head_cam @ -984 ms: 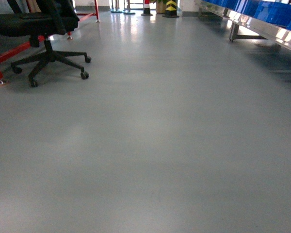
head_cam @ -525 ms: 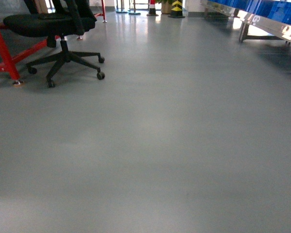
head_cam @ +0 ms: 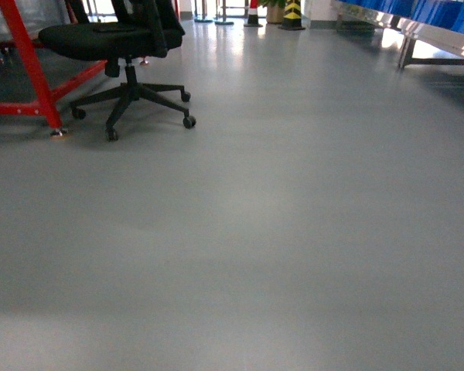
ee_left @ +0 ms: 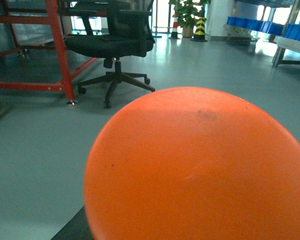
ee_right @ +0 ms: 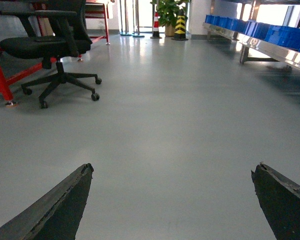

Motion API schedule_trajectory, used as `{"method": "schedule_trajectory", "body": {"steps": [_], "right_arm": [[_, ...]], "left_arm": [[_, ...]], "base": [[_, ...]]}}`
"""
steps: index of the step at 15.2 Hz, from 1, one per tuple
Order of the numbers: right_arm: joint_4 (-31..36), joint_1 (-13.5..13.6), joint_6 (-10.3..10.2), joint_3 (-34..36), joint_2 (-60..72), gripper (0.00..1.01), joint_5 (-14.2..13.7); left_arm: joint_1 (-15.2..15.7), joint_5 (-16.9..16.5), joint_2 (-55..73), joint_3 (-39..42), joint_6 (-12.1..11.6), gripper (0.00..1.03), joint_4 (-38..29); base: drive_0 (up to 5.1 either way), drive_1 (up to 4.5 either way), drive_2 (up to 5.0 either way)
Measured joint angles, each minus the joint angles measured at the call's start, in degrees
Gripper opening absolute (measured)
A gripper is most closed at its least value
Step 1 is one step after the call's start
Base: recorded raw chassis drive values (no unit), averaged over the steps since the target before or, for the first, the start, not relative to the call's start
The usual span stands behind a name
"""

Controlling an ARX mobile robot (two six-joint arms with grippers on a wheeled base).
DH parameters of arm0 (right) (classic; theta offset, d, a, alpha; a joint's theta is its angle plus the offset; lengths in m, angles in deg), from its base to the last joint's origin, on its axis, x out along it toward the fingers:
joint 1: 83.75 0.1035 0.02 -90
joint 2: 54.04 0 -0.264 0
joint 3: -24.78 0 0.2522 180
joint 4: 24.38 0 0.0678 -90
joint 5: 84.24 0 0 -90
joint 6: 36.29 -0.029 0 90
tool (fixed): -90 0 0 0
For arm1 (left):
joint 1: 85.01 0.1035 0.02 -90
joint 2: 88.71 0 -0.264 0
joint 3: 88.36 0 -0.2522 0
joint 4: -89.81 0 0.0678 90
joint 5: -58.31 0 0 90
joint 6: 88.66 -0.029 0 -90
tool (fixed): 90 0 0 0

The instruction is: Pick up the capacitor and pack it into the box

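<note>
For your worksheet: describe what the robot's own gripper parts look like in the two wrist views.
Right wrist view: two dark, nearly black fingers with rough, chipped tips, tapering inward from the bottom corners. Left wrist view: a smooth, rounded orange surface with small dark scuffs fills the foreground; no fingers are clearly visible there.

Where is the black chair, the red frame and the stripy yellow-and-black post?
black chair (head_cam: 112, 37): head view, on the seat cushion.
red frame (head_cam: 32, 66): head view, on the upright leg.
yellow-and-black post (ee_right: 180, 24): right wrist view, on its striped body.
</note>
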Motion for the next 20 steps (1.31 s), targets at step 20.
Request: {"method": "schedule_trajectory", "body": {"steps": [20], "right_arm": [[-0.15,0.0,0.0,0.0,0.0,0.98,0.0]], "left_arm": [[0.0,-0.04,0.0,0.0,0.0,0.44,-0.04]], "base": [[-4.9,2.59,2.6]]}}
